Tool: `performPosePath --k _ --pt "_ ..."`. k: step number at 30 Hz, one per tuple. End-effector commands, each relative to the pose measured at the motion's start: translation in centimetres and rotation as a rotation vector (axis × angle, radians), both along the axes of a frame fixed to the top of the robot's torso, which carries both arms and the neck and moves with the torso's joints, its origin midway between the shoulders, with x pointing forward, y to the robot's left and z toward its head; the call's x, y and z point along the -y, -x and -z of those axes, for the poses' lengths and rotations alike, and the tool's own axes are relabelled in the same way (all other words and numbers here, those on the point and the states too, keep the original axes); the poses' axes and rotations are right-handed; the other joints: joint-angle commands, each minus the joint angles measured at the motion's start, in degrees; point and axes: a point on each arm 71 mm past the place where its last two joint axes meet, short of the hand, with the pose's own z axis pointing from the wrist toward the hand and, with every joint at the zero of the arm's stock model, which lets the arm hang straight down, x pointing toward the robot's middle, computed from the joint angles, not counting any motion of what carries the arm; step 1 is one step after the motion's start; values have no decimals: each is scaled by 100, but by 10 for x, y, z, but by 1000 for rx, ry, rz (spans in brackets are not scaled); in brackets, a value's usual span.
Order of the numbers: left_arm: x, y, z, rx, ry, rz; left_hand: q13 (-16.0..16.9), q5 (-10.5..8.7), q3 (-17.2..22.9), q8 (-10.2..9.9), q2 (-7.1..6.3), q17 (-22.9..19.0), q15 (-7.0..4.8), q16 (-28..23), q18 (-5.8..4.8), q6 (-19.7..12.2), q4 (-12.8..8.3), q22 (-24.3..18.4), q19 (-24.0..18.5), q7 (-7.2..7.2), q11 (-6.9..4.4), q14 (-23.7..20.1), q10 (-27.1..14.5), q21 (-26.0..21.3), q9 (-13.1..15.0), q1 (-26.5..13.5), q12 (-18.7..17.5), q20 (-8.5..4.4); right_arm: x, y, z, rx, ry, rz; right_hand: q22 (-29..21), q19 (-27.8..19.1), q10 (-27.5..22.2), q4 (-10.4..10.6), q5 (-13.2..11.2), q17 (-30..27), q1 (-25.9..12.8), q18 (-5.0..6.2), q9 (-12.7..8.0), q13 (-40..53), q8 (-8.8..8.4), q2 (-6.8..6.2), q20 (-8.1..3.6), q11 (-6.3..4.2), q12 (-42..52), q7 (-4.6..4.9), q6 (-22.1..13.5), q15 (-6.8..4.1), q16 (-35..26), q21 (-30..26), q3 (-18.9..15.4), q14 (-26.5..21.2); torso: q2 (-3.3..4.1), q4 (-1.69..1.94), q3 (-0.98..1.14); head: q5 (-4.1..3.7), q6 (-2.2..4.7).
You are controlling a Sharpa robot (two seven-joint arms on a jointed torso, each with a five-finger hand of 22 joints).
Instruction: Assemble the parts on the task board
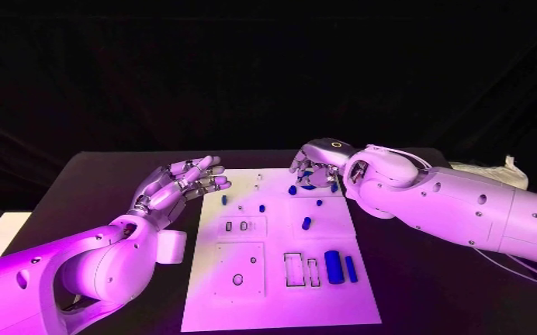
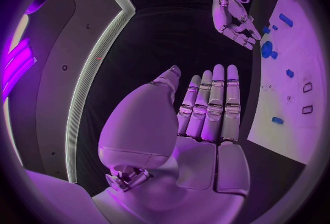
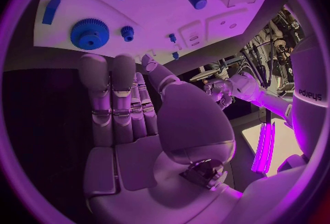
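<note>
Black surface (image 1: pixel 112 172) carries the flat white task board (image 1: pixel 268 304). Nearest lie a smooth blue cylinder (image 1: pixel 332 262) and a slim blue bar (image 1: pixel 350 268) beside rectangular cut-outs. Farther, the left hand (image 1: pixel 179 184) hovers just off the board's left edge, fingers spread, empty. Farthest, the right hand (image 1: pixel 317 170), fingers apart and empty, hangs over a toothed blue gear (image 3: pixel 89 33).
</note>
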Motion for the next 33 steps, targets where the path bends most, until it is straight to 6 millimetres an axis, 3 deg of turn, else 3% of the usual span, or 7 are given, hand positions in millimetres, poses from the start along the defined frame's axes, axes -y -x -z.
performPosePath --k 1,4,11,24,33 --pt "5 2 -2 -8 25 35 4 -30 -12 -23 -52 6 -7 -39 76 4 -6 -7 35 26 14 34 43 -40 -3 -2 -31 12 -1 -1 3 6 111 9 849 67 -34 111 -35 796 17 -136 3 1 -18 -142 6 -8 -28 -8 -31 23 790 711 213 221 76 22 -20 -30 24" --pt "4 2 -2 -8 25 34 4 -31 -15 -27 -56 7 -7 -41 76 2 -7 -8 37 27 15 36 45 -41 -4 -4 -34 12 -3 -2 4 -2 134 9 1323 40 -98 258 -33 1230 5 -193 4 -4 -20 -271 46 6 -30 -18 -63 45 1229 1113 382 189 104 34 -27 -52 58" --pt "3 3 -2 -9 22 30 4 -31 -18 -32 -59 8 -6 -44 75 0 -9 -10 39 28 16 37 46 -42 -5 -6 -37 11 -6 -4 6 -19 156 8 1983 53 -110 508 -46 1942 65 -265 16 -3 -15 -438 81 25 -27 -35 -59 57 1910 1662 647 193 147 44 -29 -48 61" --pt "5 6 -4 -14 24 39 2 -30 -27 -57 -64 10 -3 -58 74 -16 -21 -19 44 37 22 39 43 -50 -7 -11 -58 12 -9 -10 11 -34 180 11 2468 123 -97 704 -32 2422 139 -327 26 -2 -9 -478 95 24 -25 -30 -33 65 2355 2032 856 219 250 103 -41 -83 69" --pt "5 6 -4 -19 23 44 0 -30 -34 -79 -64 11 2 -73 72 -31 -30 -29 45 46 30 35 34 -60 -9 -15 -81 14 -12 -12 12 -40 189 3 2592 150 -69 752 -37 2472 152 -344 32 -1 -4 -475 96 19 -24 -26 -6 66 2416 2121 905 217 314 117 -45 -94 86"
